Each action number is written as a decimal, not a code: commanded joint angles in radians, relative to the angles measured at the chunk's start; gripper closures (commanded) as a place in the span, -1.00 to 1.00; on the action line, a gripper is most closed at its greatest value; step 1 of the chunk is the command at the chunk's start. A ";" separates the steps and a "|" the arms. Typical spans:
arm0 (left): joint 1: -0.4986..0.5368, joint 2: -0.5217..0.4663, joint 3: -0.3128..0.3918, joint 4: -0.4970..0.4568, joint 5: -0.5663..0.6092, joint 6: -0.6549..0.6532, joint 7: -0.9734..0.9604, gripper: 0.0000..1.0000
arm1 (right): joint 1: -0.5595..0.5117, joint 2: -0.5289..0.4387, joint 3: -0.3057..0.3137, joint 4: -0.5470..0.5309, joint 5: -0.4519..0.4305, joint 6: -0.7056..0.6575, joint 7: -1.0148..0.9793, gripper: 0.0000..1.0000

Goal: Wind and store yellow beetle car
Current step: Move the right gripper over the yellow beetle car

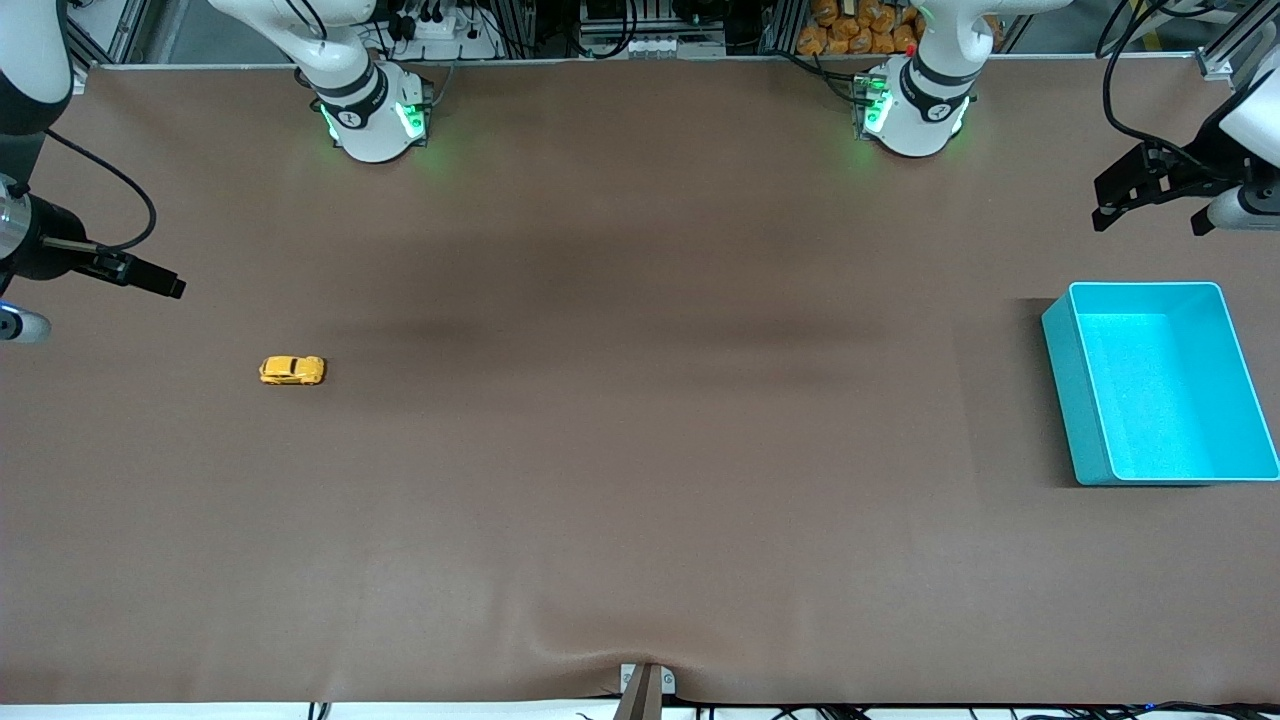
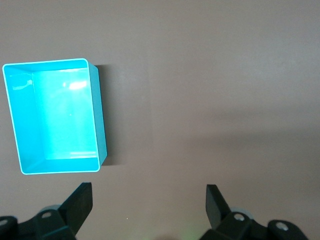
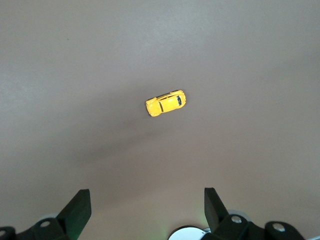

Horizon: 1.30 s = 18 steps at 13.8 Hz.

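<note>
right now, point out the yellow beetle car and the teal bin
yellow beetle car (image 1: pixel 292 370): front view, on its roof
teal bin (image 1: pixel 1075 400): front view, on the outer wall facing the car
yellow beetle car (image 3: pixel 165 102): right wrist view, on its roof

We look down on a wide table (image 1: pixel 640 450) covered in a plain brown mat, its surface marked by soft, dark bands of shadow across the middle and a small wrinkle at the edge nearest the front camera, where a metal bracket (image 1: pixel 646 683) clamps it. Green light (image 1: pixel 430 140) spills onto the mat in two patches along the farthest edge. Past that edge we see aluminium framing (image 1: pixel 540 25), a white power strip (image 1: pixel 440 25), tangled black cables (image 1: pixel 620 20) and a heap of orange objects (image 1: pixel 860 25).
</note>
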 commanded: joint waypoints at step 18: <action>0.009 -0.014 -0.007 -0.004 -0.011 0.005 0.019 -1.00 | -0.005 0.052 0.011 -0.393 0.093 0.465 1.019 -1.00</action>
